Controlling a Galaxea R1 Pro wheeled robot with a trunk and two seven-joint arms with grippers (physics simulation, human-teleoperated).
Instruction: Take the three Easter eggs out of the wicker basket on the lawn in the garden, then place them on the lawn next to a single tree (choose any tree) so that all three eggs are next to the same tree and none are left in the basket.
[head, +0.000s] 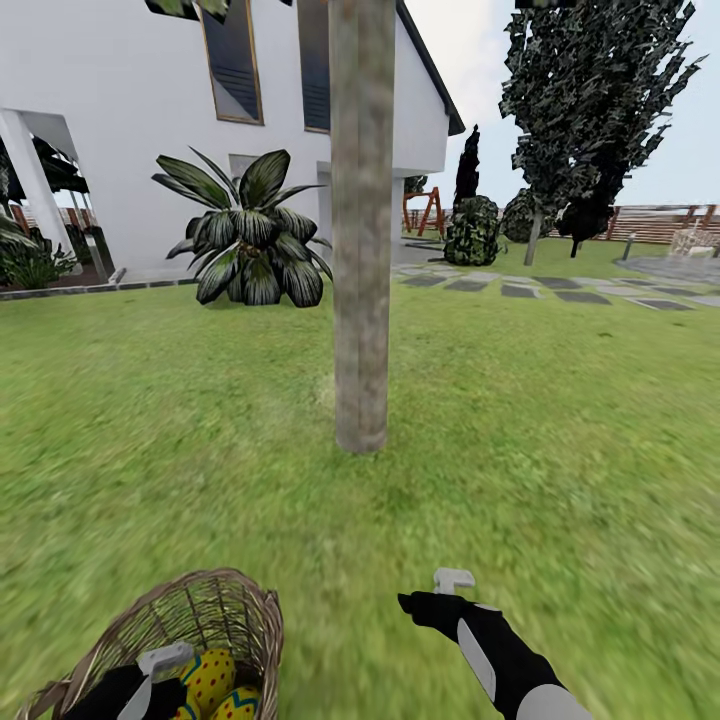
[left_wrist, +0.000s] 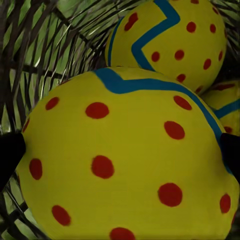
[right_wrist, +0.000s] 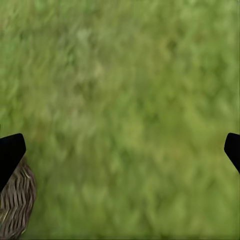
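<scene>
No brand, label or writing can be read on anything here.

The left gripper (head: 160, 672) reaches down into the small tan open-weave wicker basket (head: 235, 600), which sits on the bright green lawn (head: 560, 440) at the near left. In the left wrist view its two dark fingertips (left_wrist: 11, 152) stand wide apart on either side of the nearest yellow Easter egg with red dots and a blue-green zigzag band (left_wrist: 127, 165); whether they touch its shell I cannot tell. A second egg (left_wrist: 170, 40) lies just beyond it, and the edge of a third egg (left_wrist: 226, 105) peeks out beside both, so all three are inside the basket.

The right gripper (head: 440, 592) hovers over bare grass at the near right, jaws spread and holding nothing, with the basket's woven wall just beside one fingertip (right_wrist: 10, 152).

The tree's straight, mottled grey-brown trunk (head: 361, 230) stands farther off, near the middle, well apart from the basket. A low broad-leaved dark green plant (head: 250, 235) grows by the white house (head: 120, 120) at the far left.
</scene>
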